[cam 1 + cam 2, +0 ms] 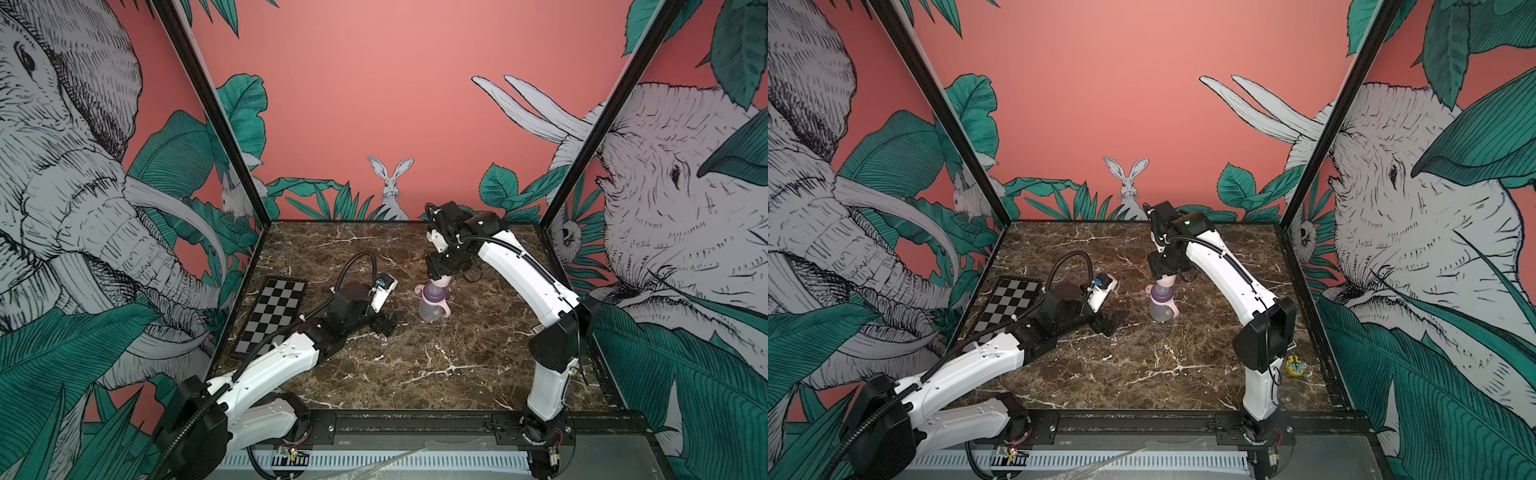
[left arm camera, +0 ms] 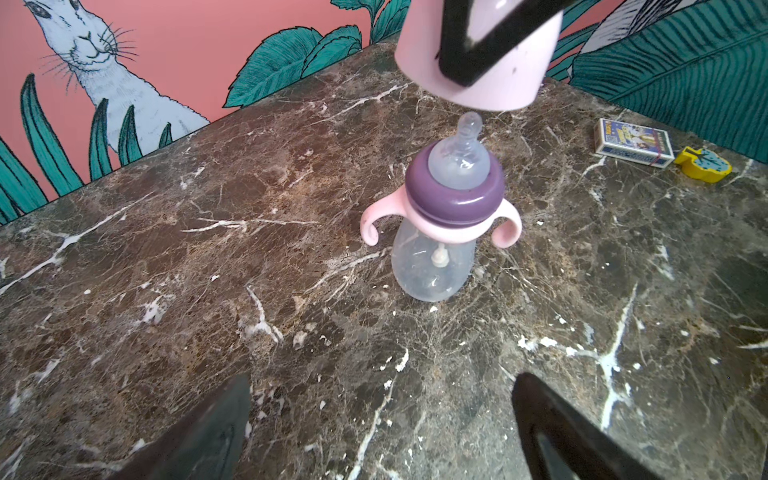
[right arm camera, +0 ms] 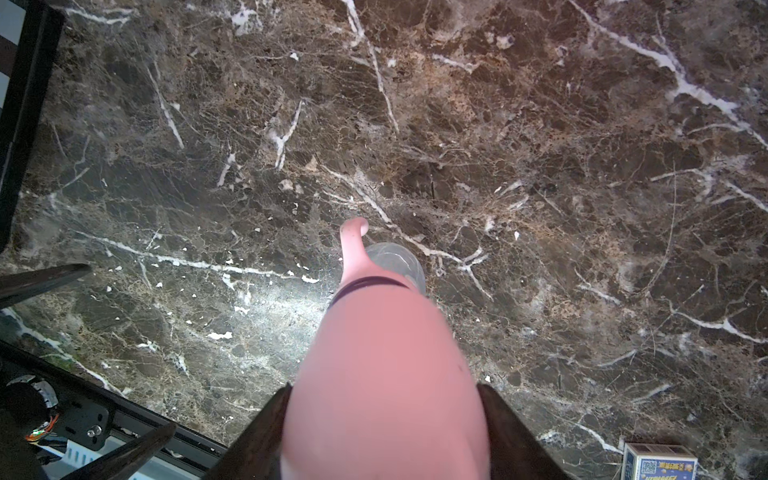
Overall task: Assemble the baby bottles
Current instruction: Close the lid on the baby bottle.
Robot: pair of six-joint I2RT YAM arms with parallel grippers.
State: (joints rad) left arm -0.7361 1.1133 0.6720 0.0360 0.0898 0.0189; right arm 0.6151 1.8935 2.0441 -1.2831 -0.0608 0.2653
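Note:
The baby bottle [image 1: 432, 309] [image 1: 1162, 309] stands upright on the marble table [image 1: 415, 374], mid-table in both top views. The left wrist view shows its clear body [image 2: 432, 270], the pink two-handled ring [image 2: 509, 230], the purple collar [image 2: 455, 199] and a clear nipple [image 2: 461, 158]. My right gripper [image 1: 440, 277] [image 3: 384, 390] points down from above, shut on the pink cap [image 2: 478, 75] [image 3: 386, 365]. The cap's open rim hangs just over the nipple tip. My left gripper [image 1: 386, 324] [image 2: 384, 382] lies low to the bottle's left, open and holding nothing.
A black-and-white checkerboard [image 1: 274, 316] [image 1: 1005, 307] lies flat at the table's left edge. A small printed box [image 2: 633, 141] [image 3: 658, 461] and a yellow toy [image 2: 702, 164] [image 1: 1295, 365] sit near the right edge, behind my right arm. Patterned walls close in three sides.

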